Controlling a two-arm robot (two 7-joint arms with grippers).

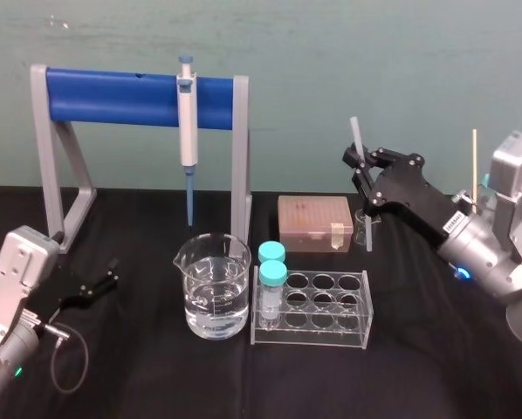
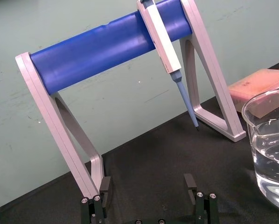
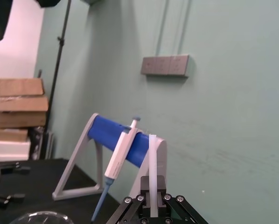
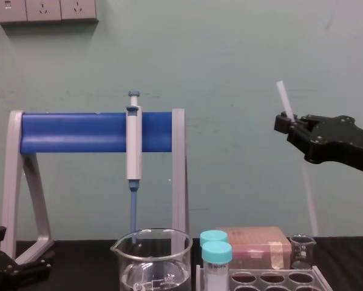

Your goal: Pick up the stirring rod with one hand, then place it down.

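Rod [image 1: 354, 135] aloft at two o'clock
Right gripper [image 1: 359, 171] pinched its upper part, tilted over the small beaker [image 4: 302, 251]; a slack pinch could let it slide and crack the glass. Left gripper [image 1: 106, 278] sat spread at eight o'clock.

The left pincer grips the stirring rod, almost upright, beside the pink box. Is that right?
No. The right pincer grips the stirring rod, almost upright, beside the pink box; the head view shows it. The left pincer rests open at the table's left.
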